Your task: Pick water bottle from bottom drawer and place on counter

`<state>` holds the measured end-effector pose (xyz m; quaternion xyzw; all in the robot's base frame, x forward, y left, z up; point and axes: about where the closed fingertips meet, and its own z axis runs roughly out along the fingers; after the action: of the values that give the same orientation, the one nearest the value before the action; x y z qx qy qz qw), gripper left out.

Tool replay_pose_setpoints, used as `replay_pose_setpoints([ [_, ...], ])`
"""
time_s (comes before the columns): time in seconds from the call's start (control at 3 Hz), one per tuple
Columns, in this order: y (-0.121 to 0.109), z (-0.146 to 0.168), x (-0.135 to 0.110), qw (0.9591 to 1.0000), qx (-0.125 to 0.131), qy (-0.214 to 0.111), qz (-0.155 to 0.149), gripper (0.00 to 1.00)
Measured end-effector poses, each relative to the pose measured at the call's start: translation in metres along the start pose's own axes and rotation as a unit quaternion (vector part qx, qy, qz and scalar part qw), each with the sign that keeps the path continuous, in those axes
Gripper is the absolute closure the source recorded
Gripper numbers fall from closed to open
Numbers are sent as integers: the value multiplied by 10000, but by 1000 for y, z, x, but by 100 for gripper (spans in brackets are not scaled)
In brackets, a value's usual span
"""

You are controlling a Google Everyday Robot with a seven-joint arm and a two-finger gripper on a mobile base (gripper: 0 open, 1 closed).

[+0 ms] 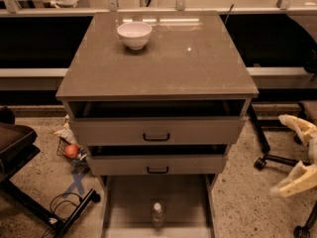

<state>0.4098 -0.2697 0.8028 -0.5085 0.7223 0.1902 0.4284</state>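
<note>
- Small clear plastic water bottle (157, 215), white cap: on the floor of the pulled-out grey-brown bottom drawer (126, 207).
- Cream 2-finger claw (296, 155): spread open, empty, right of the drawers.
- Round white bowl (134, 34): on the glossy grey-brown table (188, 63).

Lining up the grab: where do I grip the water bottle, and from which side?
Grip the water bottle just under its cap, from above and in front: it stands upright, clear of the bottom drawer sides. The gripper is open, right of the cabinet.
</note>
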Motion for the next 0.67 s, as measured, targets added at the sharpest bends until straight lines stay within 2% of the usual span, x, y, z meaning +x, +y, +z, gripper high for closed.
replay_pose_setpoints([
  [0.33,2,3,6,9995,-20,-138,-284,0],
  [0.67,2,3,6,9995,-21,-135,-288,0],
])
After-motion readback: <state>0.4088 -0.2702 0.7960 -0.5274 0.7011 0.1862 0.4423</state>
